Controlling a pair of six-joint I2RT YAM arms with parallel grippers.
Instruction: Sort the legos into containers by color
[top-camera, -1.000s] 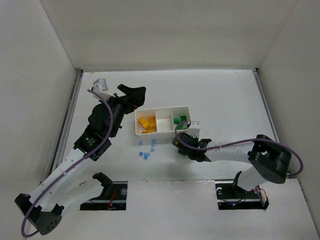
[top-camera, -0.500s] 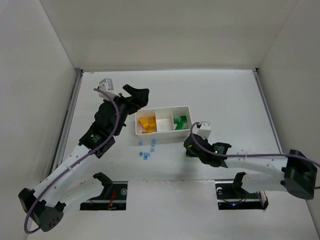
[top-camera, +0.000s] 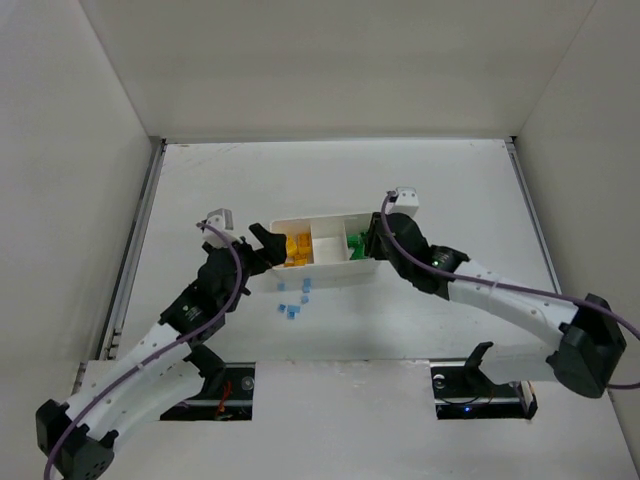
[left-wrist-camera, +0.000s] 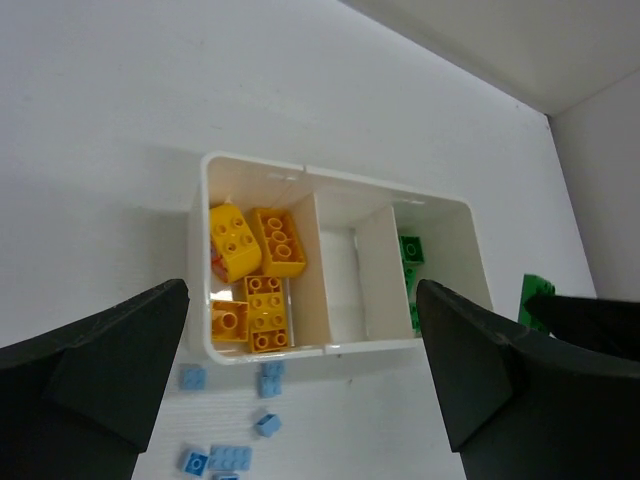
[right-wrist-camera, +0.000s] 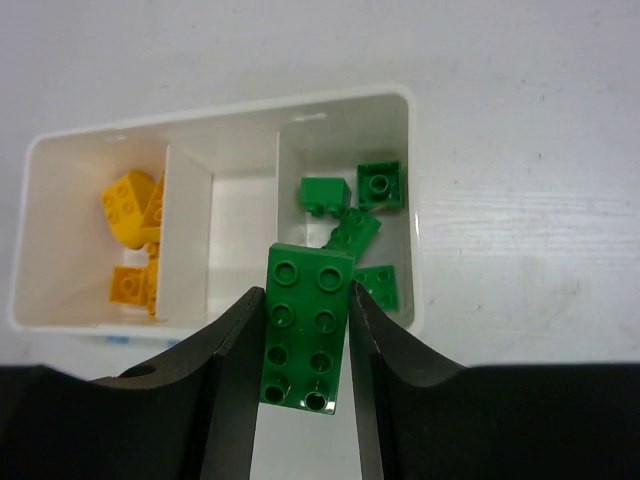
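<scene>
My right gripper (right-wrist-camera: 305, 345) is shut on a green lego (right-wrist-camera: 306, 325), studs toward the camera, held above the near edge of the right container (right-wrist-camera: 345, 215), where several green legos lie. The white tray (top-camera: 312, 218) holds yellow legos (left-wrist-camera: 255, 270) in its left container. Light blue legos (top-camera: 293, 297) lie on the table just in front of the tray. My left gripper (left-wrist-camera: 300, 400) is open and holds nothing, hovering over the tray's near left side, above the blue legos (left-wrist-camera: 225, 455). In the top view the right gripper (top-camera: 372, 240) is at the tray's right end and the left gripper (top-camera: 262, 256) at its left end.
The held green lego (left-wrist-camera: 535, 295) and the right gripper's dark fingers (left-wrist-camera: 590, 320) show at the right edge of the left wrist view. White walls enclose the table on three sides. Both arms' bases sit at the near edge.
My right gripper has swung from the table in front of the tray up over its right end, carrying the green lego. My left gripper came down at the tray's left end.
</scene>
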